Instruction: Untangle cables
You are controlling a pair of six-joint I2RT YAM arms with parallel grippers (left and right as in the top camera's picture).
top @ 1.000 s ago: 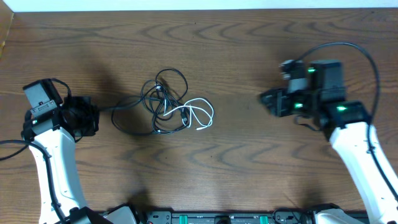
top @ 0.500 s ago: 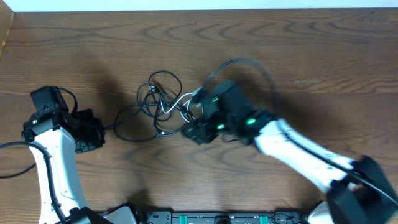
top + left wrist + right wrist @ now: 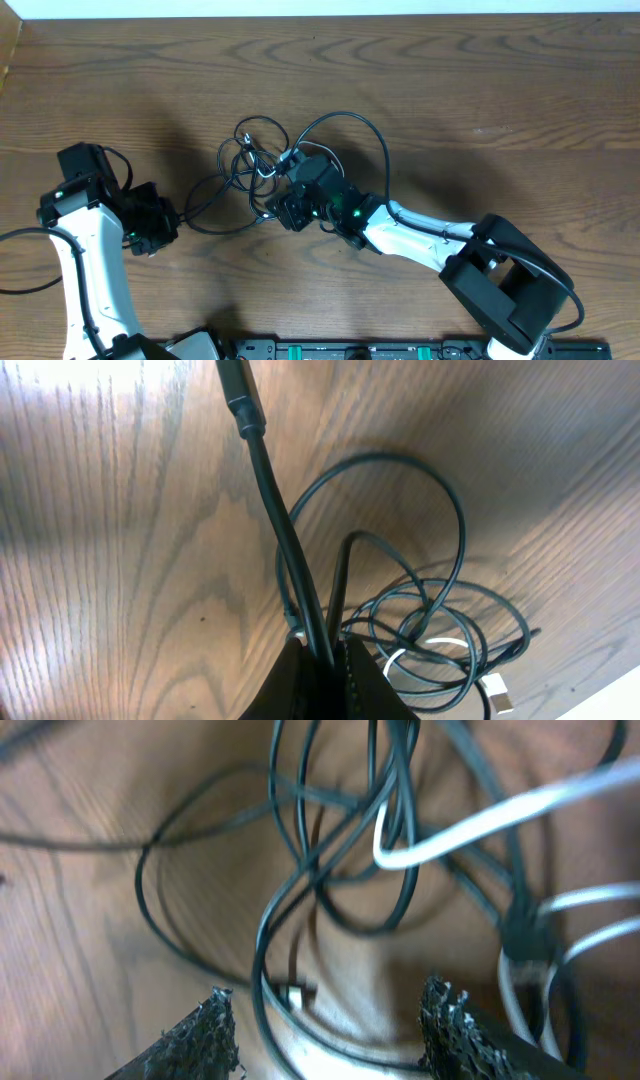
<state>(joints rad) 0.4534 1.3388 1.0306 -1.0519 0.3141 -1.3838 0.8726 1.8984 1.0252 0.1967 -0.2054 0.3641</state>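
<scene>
Centre frame, the right gripper is hovering partly open over the cables; lower left, the left gripper is pinching a black cable.

White links, black joints, green LEDs.

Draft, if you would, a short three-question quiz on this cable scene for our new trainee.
1. True or false: the left gripper is shut on a black cable.
2. Multiple choice: the right gripper is A) open above the tangle; B) shut on a plug; C) parked far from the cables.
3. Short answer: besides black, which cable colour shows in the right wrist view?
Key: 1 true; 2 A; 3 white, the white cable.
</scene>
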